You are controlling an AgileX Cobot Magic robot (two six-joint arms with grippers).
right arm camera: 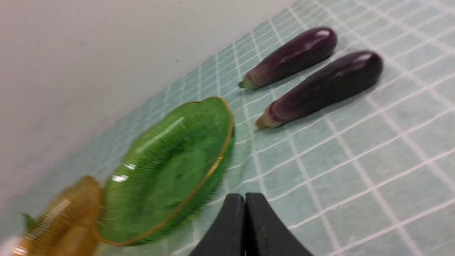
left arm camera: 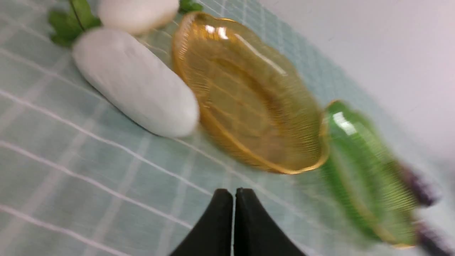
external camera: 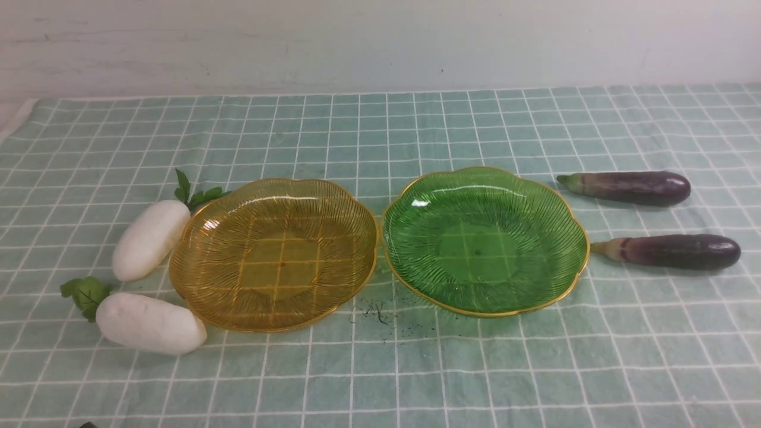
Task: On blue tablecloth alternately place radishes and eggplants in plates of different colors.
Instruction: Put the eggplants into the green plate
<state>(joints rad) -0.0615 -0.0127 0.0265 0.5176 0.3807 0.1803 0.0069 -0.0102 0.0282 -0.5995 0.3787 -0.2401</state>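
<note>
Two plates stand side by side on the blue tablecloth (external camera: 380, 131): an amber one (external camera: 273, 254) on the left and a green one (external camera: 484, 241) on the right, both empty. Two white radishes lie left of the amber plate, one farther (external camera: 151, 239) and one nearer (external camera: 151, 324). Two purple eggplants lie right of the green plate, one farther (external camera: 630, 188) and one nearer (external camera: 675, 251). Neither arm shows in the front view. My left gripper (left arm camera: 233, 193) is shut and empty above the cloth, short of the near radish (left arm camera: 135, 83). My right gripper (right arm camera: 245, 198) is shut and empty, short of the eggplants (right arm camera: 321, 89).
A pale wall (external camera: 380, 41) runs behind the table's far edge. A few dark specks (external camera: 377, 310) lie on the cloth between the plates at the front.
</note>
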